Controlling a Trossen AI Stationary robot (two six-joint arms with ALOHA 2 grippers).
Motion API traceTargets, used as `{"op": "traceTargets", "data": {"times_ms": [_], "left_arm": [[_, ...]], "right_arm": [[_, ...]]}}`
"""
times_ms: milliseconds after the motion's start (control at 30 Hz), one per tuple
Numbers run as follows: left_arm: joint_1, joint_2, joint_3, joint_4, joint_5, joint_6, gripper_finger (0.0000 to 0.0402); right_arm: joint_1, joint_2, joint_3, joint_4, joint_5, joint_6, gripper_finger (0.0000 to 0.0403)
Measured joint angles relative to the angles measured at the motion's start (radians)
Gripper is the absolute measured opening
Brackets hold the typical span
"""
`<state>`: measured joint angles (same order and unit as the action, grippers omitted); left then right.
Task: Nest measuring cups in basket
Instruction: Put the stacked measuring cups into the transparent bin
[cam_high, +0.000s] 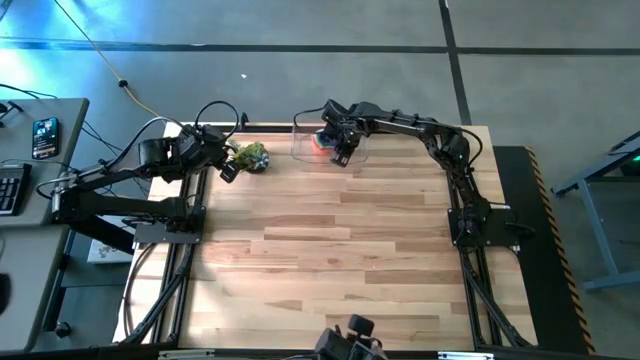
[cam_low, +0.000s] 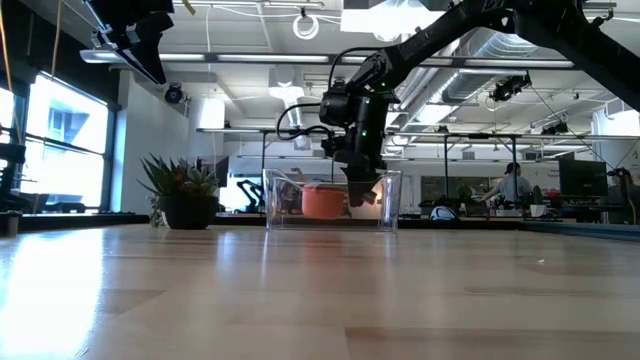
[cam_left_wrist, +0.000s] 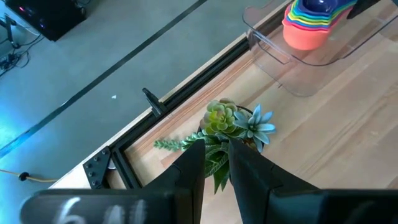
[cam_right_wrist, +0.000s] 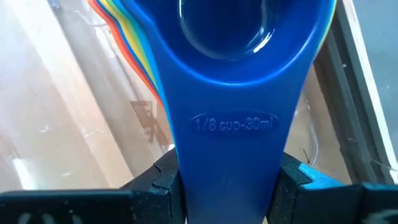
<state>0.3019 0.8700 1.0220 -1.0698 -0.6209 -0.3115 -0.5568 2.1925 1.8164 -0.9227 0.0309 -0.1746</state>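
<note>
Releasing the flat handle of the blue measuring cup (cam_right_wrist: 233, 74) (the one stamped "1/8 cup-30ml"), the right gripper (cam_high: 342, 150) sits over the clear basket (cam_high: 303, 148) at the far edge of the table (cam_high: 330, 250), jaws opening on either side of the handle. Under the blue cup's bowl you can see a fanned stack of handles, orange, yellow, green and light blue (cam_right_wrist: 127, 34), so that cup is sitting right above the others. From the left wrist view the nested stack (cam_left_wrist: 311, 25) is inside the basket, with the orange cup outermost at the bottom and the brighter rims layered above it. Low view shows the same thing: orange bowl (cam_low: 322, 201) resting in the basket with the right gripper reaching down just beside it. The left gripper (cam_high: 226, 168) is over by the far left corner of the table, hovering above the little spiky plant (cam_high: 250, 155), jaws nearly together with only a thin gap and nothing in them.
</note>
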Motion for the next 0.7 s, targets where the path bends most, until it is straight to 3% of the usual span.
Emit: {"op": "traceTargets", "data": {"times_ms": [700], "left_arm": [[0.0, 0.0, 0.0, 0.0, 0.006, 0.0, 0.0062]], "right_arm": [[0.001, 0.0, 0.0, -0.018, -0.01, -0.029, 0.0153]]}}
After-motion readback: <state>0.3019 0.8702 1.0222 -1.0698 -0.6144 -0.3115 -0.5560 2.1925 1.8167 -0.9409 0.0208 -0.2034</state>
